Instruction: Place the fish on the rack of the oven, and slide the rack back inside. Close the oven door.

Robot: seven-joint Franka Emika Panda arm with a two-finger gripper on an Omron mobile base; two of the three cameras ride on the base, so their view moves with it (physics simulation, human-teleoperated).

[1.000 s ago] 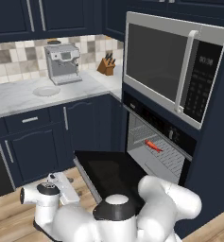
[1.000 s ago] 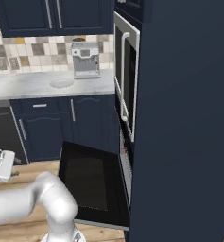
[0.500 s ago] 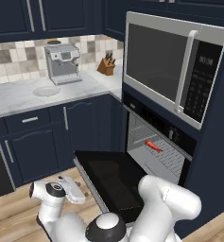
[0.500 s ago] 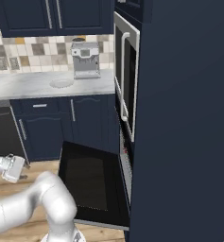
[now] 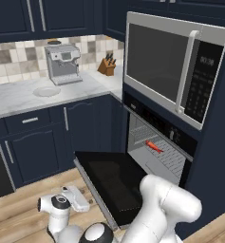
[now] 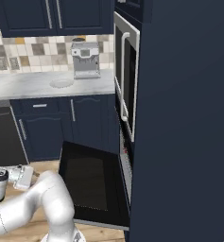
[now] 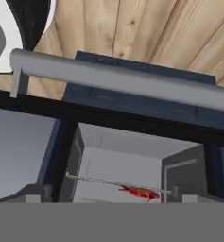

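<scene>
The oven (image 5: 161,127) stands open, and its black oven door (image 5: 115,176) lies flat over the floor. The red-orange fish (image 5: 154,146) lies on the wire rack (image 5: 170,156), which sits inside the cavity. My gripper (image 5: 79,199) hangs low over the wooden floor just left of the door's front edge, open and with nothing between its fingers. In the hand view, which is rolled over, the door's silver handle (image 7: 118,80) crosses near the top. Beyond it are the rack (image 7: 97,180) and the fish (image 7: 140,192). My gripper (image 6: 23,177) sits left of the oven door (image 6: 87,178).
A steel-framed microwave (image 5: 173,61) sits right above the oven. A coffee machine (image 5: 61,64), a knife block (image 5: 107,66) and a plate (image 5: 46,91) stand on the counter at the back left. Navy base cabinets (image 5: 38,142) face the floor, and a tall cabinet side (image 6: 184,118) fills the right.
My hand has swung right, low over the floor, toward the front edge of the oven door. The fish, rack and door have stayed where they were.
</scene>
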